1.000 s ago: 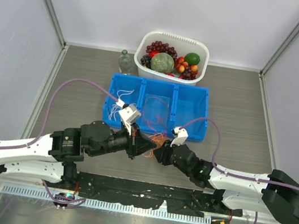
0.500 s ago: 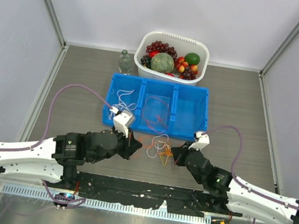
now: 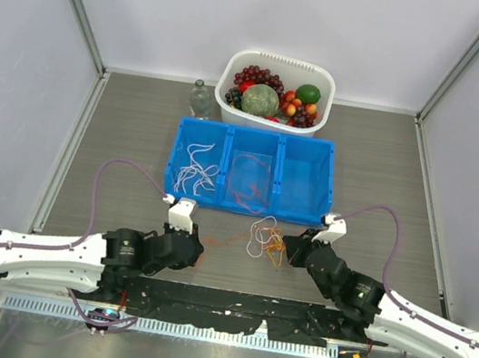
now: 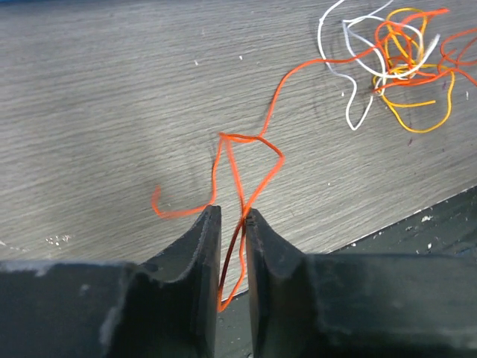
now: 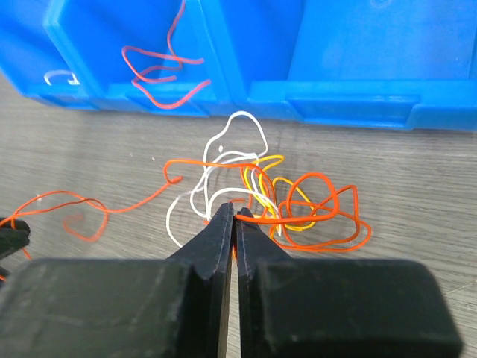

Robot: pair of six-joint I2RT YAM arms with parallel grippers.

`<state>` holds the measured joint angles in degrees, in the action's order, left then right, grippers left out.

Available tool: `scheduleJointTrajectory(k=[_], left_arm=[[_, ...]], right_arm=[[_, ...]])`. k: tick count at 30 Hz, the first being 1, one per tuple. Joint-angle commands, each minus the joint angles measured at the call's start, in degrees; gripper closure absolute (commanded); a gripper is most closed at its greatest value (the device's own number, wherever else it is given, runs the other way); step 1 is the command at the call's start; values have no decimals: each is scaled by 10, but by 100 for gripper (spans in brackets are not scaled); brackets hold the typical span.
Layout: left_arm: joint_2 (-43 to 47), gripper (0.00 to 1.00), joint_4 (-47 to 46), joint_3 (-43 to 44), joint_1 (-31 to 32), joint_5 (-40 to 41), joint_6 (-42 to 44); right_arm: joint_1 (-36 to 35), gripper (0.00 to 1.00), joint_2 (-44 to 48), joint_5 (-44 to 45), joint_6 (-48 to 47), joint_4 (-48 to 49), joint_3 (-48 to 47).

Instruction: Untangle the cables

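Left wrist, jaws open around red cable [image 4: 240, 136]

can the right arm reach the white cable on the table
Probably yes: the right tool sits at the tangle, white cable just past its tips, nothing between; jaws shut on an orange cable must open first.

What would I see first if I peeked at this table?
A bright tangle of cables, orange, yellow and white, lies on the table near the front. One red cable trails from it to the left gripper, loose between its jaws. Behind sit a blue tray and a white basket of fruit.
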<state>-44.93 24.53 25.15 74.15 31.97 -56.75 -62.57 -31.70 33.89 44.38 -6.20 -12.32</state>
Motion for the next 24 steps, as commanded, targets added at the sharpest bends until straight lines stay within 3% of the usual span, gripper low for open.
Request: scheduleJointTrajectory(k=[1,4,7,15,19,21,24], left_arm=[[-29,69,7,28,-7,17,-18],[-48,45,13,33,-11,13,-17],[-58,32,13,35,-14,12,-15],[-89,33,-11,31,-29,-1,12],[-122,43,-38,34,-36,-16,36],[-140,58,-50,43,-38,-19,64],[-163,89,-38,82,-40,-16,102]], right_arm=[[-3,91,-43,-24,-32,37,-24],[-3,91,-73,-40,-37,57,-31],[-3,90,-92,-51,-42,80,-32],[-3,90,-115,-62,-47,94,-33],[-3,90,-117,-61,-46,100,-30],[-3,90,-119,-63,-45,102,-28],[-4,90,-130,-70,-45,112,-27]])
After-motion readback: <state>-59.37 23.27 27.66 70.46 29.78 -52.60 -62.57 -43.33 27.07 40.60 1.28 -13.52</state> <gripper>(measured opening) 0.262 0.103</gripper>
